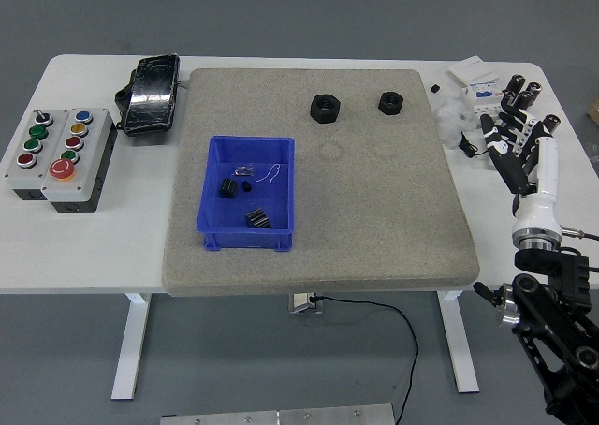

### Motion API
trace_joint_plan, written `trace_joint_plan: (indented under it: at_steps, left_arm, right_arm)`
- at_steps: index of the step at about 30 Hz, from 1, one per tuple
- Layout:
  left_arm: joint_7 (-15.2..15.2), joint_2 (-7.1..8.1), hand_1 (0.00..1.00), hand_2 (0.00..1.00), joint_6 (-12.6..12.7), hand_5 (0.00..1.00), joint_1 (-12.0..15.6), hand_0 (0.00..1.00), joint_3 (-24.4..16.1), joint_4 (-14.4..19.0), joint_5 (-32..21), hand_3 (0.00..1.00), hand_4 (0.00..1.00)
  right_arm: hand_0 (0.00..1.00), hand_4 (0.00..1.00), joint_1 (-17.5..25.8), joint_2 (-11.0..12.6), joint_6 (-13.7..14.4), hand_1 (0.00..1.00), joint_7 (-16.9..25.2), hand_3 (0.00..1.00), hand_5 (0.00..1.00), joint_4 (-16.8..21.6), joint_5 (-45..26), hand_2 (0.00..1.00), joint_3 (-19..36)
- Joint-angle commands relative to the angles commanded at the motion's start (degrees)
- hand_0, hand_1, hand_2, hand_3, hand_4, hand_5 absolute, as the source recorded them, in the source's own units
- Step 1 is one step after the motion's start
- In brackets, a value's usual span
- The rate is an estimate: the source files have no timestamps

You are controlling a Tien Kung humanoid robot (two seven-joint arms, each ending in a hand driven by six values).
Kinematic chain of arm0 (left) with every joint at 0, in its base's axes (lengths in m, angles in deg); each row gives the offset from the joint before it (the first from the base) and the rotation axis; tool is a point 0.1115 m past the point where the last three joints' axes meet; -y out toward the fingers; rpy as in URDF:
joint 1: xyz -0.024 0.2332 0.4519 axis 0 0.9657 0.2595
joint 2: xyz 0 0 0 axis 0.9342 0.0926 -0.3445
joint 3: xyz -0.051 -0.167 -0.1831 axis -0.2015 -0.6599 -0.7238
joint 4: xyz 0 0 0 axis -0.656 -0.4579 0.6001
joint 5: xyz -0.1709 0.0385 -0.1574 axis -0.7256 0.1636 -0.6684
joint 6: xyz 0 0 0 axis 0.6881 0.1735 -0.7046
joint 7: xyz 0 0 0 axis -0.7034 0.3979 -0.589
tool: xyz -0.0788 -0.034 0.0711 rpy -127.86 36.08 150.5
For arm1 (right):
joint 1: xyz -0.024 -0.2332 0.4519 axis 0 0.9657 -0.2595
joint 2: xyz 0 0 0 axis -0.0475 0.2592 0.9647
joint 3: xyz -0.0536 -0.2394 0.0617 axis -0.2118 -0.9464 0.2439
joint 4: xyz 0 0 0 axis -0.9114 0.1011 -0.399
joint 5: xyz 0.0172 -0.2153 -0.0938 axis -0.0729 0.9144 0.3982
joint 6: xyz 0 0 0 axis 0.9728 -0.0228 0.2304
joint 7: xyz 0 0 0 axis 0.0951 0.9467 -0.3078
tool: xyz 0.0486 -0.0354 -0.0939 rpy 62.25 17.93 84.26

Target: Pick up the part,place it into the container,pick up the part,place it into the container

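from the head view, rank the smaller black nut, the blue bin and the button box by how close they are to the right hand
From the right hand:
1. Smaller black nut, far right of the mat.
2. Blue bin, mat's left half.
3. Button box, table's left end.

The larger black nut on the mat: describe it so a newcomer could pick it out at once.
Start at the grey mat covering the middle of the white table. Near its far edge sit two black hex nuts, above and right of the blue bin. The larger black nut is the left one, bigger than the smaller nut.
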Motion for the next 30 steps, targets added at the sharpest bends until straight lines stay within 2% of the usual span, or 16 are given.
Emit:
trace_joint_plan:
  at_steps: [7,30]
  left_arm:
    - [-0.79,0.16,0.551,0.535,-0.23,0.519,-0.02,0.628,2.3,0.0,-1.3,0.621,0.701]
    - [-0.38,1.1,0.551,0.535,-0.44,0.512,0.03,0.629,1.42,0.0,0.44,0.62,0.699]
  right_arm:
    - [0.643,0.898,0.09,-0.11,0.0,0.666,0.21,0.673,0.564,-0.14,-0.13,0.707,2.86]
    - [0.64,0.878,1.04,-0.4,0.0,0.664,-0.08,0.671,0.588,0.65,1.2,0.704,6.81]
